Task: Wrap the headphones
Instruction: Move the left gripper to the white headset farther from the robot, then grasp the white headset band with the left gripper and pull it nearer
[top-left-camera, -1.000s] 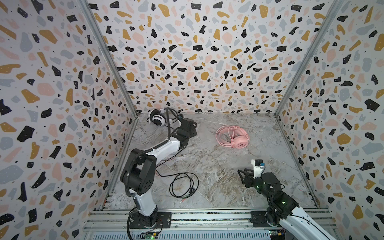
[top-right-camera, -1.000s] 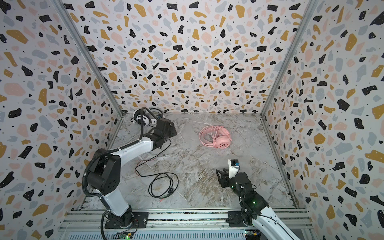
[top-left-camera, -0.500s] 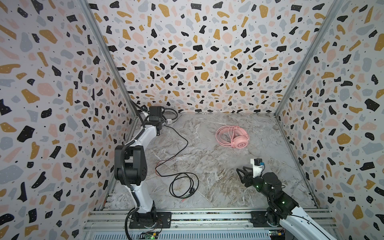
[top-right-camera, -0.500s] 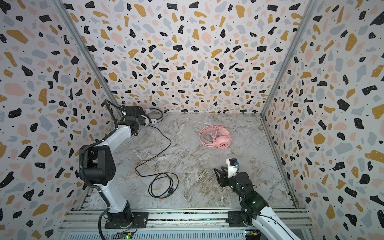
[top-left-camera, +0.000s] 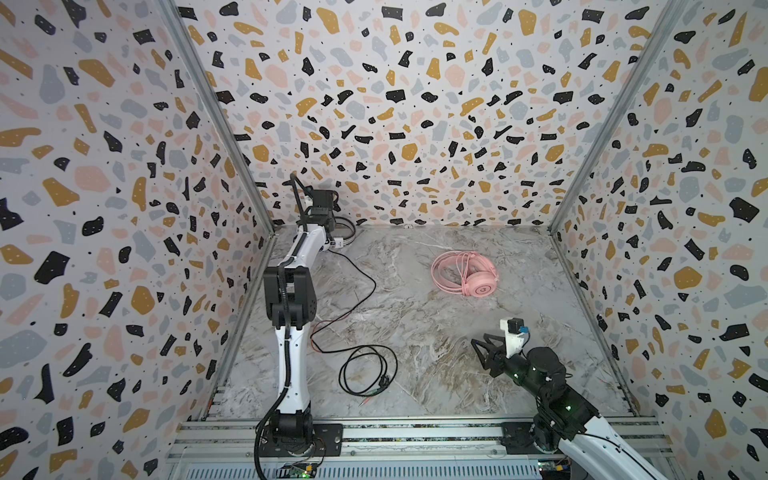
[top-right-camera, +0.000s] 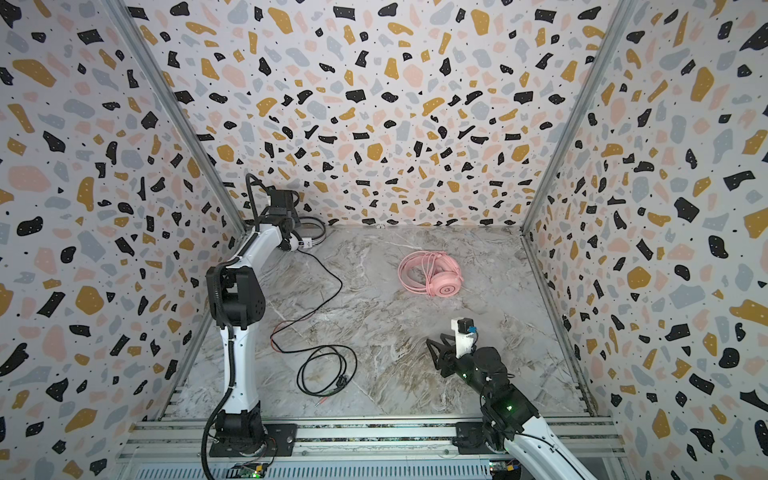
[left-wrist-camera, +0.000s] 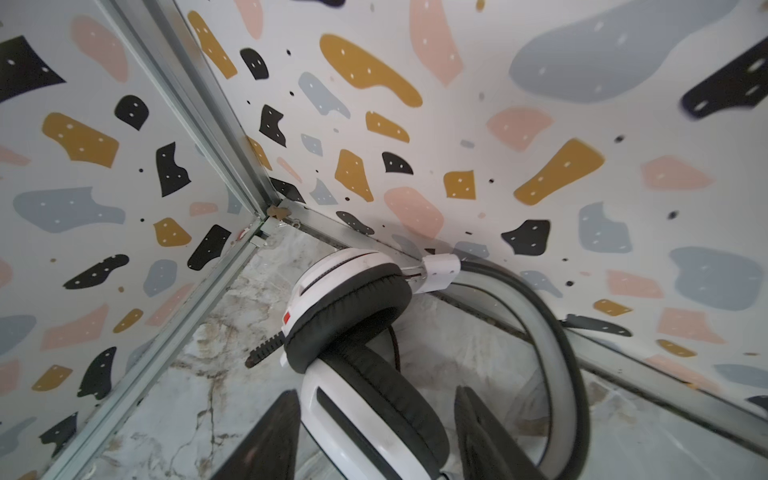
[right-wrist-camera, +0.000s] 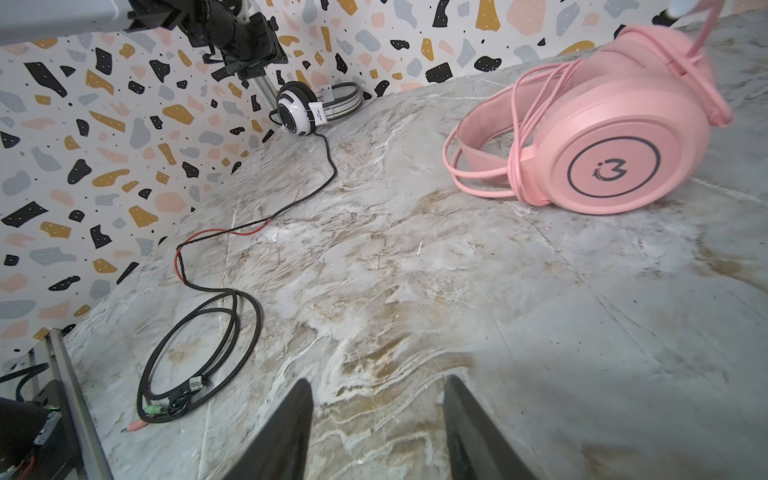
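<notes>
We see the left fingers (left-wrist-camera: 274, 440) flanking an ear cup of the white-and-black headset (left-wrist-camera: 353, 299) in the far-left corner of the desk (top-left-camera: 436, 332); we cannot tell whether they grip it. The right fingers (right-wrist-camera: 282, 436) are spread and empty; the pink headset (top-left-camera: 465, 274) lies mid-desk.

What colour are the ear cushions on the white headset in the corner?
Black padded ear cushions, clearest in the left wrist view.

My right gripper (right-wrist-camera: 378, 440) stands jaws apart, nothing between them, over the marble table (right-wrist-camera: 415, 291). The pink headset (right-wrist-camera: 602, 137) lies near, its pink cable (right-wrist-camera: 517, 158) looped around the band. The white-and-black headset (right-wrist-camera: 299, 108) sits in the far corner. Its black cable (right-wrist-camera: 259, 322) trails to a loose coil, apparently ending in plugs.
</notes>
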